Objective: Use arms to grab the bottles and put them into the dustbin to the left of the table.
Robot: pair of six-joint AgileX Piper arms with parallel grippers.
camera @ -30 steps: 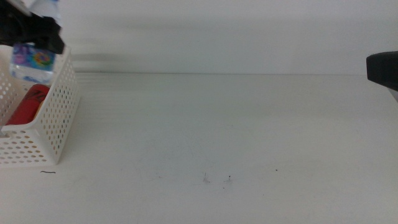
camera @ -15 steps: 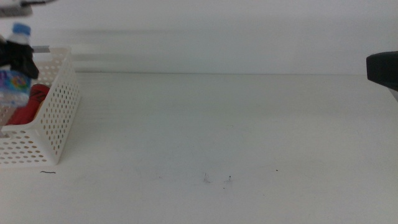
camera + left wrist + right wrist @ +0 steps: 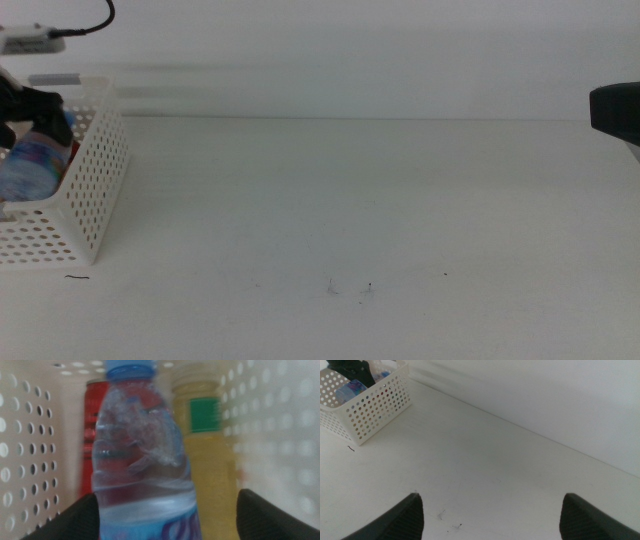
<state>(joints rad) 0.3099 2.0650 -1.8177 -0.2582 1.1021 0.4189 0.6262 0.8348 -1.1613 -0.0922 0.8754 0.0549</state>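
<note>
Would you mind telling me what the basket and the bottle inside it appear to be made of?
The dustbin looks like white moulded plastic, matte, its walls punched with regular round holes. The water bottle seems thin clear plastic, glossy and ribbed, with a blue cap; the can and the juice bottle show through it.

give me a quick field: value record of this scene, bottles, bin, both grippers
water bottle: inside dustbin, between left gripper's open jaws
cola can: in dustbin, behind water bottle
juice bottle: in dustbin beside the can
dustbin: at table's left edge
left gripper: lowered into dustbin
right gripper: open, waiting over bare table
</note>
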